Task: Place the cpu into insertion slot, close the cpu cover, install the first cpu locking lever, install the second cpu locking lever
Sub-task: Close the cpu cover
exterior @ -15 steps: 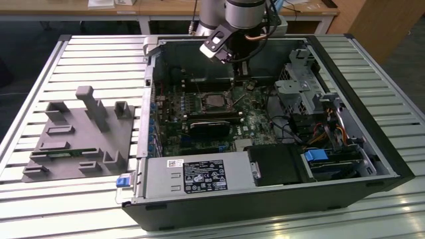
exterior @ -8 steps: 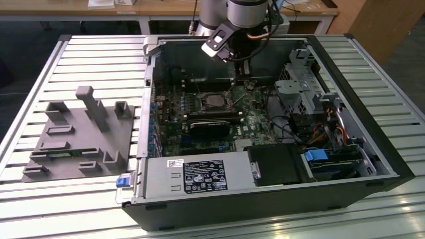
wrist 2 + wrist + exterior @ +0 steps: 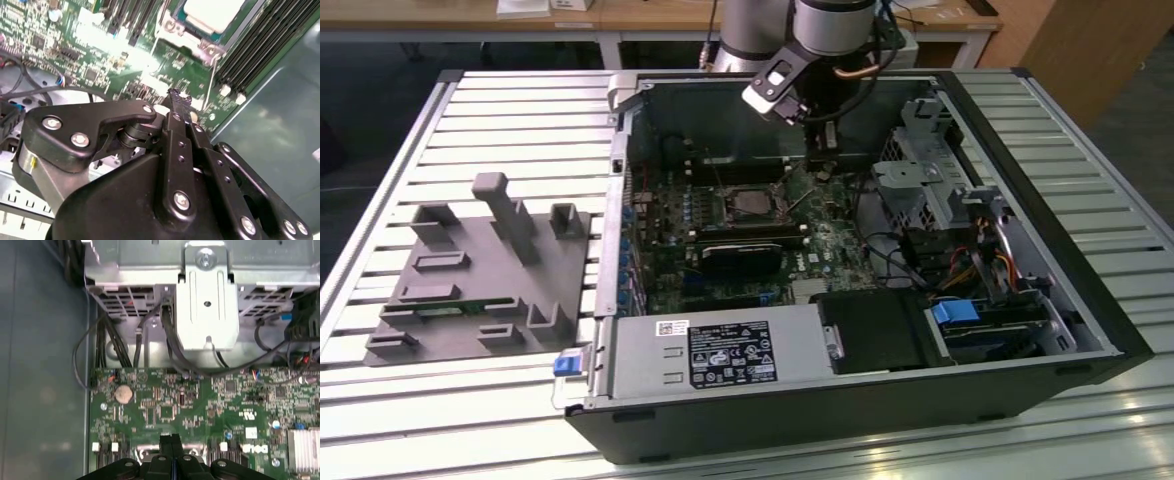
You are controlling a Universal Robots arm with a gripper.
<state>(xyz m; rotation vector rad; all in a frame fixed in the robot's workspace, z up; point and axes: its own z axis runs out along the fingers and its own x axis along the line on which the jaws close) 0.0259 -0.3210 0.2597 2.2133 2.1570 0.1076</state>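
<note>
step: locking levers, I judge | cpu [image 3: 210, 10] seated in insertion slot [image 3: 723, 205], inside case [image 3: 1067, 330] on table [image 3: 400, 150] | fingers [image 3: 177, 107] pressed together, empty, near slot | calls for: tips set precisely against wire lever [image 3: 212, 75]

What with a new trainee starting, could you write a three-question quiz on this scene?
1. True or false: the gripper is shut and holds nothing.
2. In the exterior view, the grey fixture block sits: A) on the slatted table, at the exterior view's left of the computer case; B) inside it; C) in the gripper.
3. Which round silver thing lies on the green board in the first wrist view?
Key: 1 true; 2 A; 3 the coin battery.
</note>
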